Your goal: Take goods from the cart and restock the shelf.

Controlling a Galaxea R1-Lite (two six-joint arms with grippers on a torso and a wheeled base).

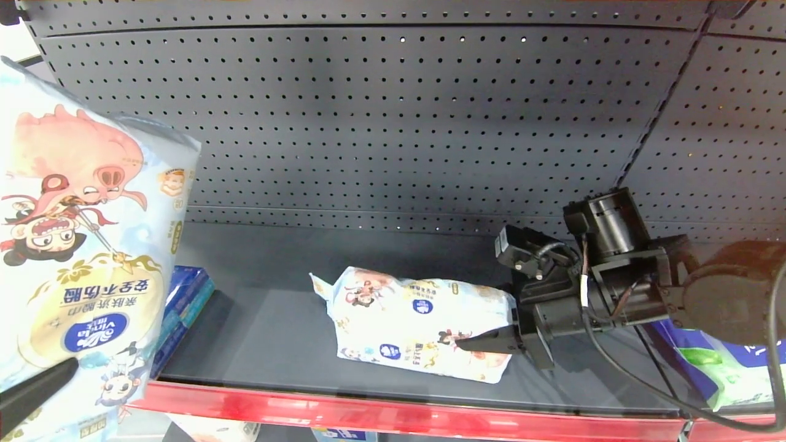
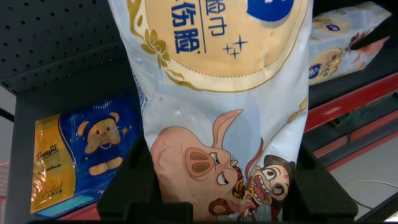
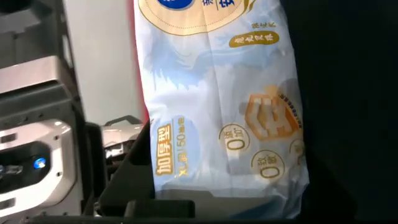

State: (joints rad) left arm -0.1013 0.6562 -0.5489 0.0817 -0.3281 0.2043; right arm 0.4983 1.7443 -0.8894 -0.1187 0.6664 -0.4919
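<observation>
**Stock in both grippers, one pack at the shelf deck**

Nearest, left edge of the head view: left gripper has its fingers closed against both sides of a tall soft pack, cartoon print upside down. The grip sits at one end, so the bag hangs free. It is held up and out in front of the shelf, likely parked there so it stays off the deck while the other arm works.

Next back, along the bottom of the frame: red front lip of the shelf.

Centre, on the dark deck: second pack of the same print, lying on its side. Right gripper is clamped on its right-hand end, one finger across the front face. The right wrist view shows the bag filling the gap between the fingers. Grip is low and level, which suits setting the bag down flat. Judgement: placing step, release not yet made.

Left of centre, behind the raised bag: blue pack on the deck. Lower right, behind the right arm: green-and-blue pack.

Farthest: grey pegboard back.
</observation>
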